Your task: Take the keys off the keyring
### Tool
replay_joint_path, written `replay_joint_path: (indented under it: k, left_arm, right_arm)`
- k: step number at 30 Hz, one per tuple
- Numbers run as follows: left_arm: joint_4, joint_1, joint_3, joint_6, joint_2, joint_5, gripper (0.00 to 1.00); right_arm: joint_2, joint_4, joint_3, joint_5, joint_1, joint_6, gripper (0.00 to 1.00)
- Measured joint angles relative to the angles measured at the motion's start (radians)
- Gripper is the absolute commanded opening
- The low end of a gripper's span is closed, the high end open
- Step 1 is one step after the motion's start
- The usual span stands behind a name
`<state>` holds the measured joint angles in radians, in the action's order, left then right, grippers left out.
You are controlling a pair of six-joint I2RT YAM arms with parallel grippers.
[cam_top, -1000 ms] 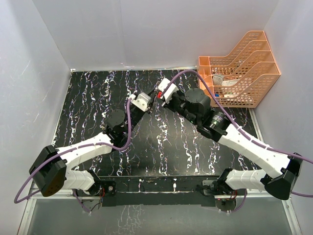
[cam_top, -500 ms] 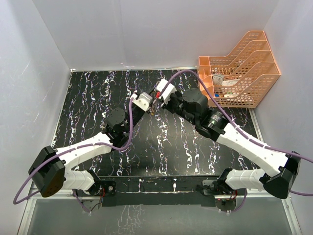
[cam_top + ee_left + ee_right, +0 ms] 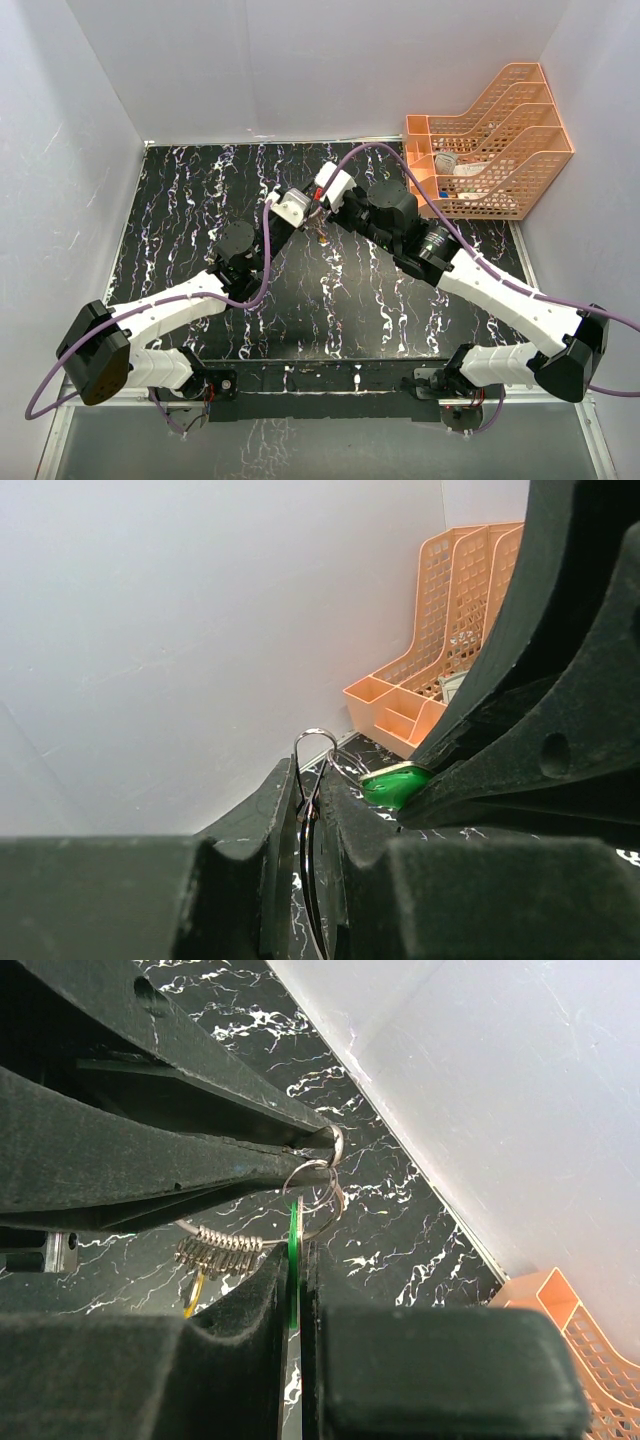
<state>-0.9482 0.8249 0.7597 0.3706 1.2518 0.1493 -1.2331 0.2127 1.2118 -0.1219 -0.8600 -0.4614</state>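
Note:
My left gripper (image 3: 308, 780) is shut on the thin silvery keyring (image 3: 316, 736), whose wire loop sticks out above its fingertips. My right gripper (image 3: 297, 1260) is shut on the green-headed key (image 3: 294, 1230), held edge-on between its pads; this key also shows in the left wrist view (image 3: 393, 785). A small silvery ring (image 3: 315, 1190) links the green key to the keyring. Several dull brass keys (image 3: 222, 1250) and a yellow-headed one (image 3: 196, 1295) hang bunched on the wire. In the top view the left gripper (image 3: 303, 207) and right gripper (image 3: 318, 200) meet tip to tip above the table's far middle.
An orange mesh file rack (image 3: 490, 140) stands at the back right corner, with small items in it. The black marbled tabletop (image 3: 200, 210) is walled by white panels at the back and both sides.
The right gripper has barely moved, still tip to tip with the left gripper. The left gripper stayed in place. Both stay shut.

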Motion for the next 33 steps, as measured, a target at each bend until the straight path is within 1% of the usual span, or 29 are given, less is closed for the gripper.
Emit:
replay_joint_path:
  k: [21,33]
  left_arm:
    - [-0.005,0.004,0.000,0.008,-0.023,0.010,0.00]
    - [-0.023,0.004,0.000,0.003,-0.038,0.008,0.00]
  right_arm:
    - [0.032,-0.022,0.000,-0.023,0.000,-0.004,0.00]
    - [0.034,-0.032,0.000,-0.005,0.000,-0.003,0.00]
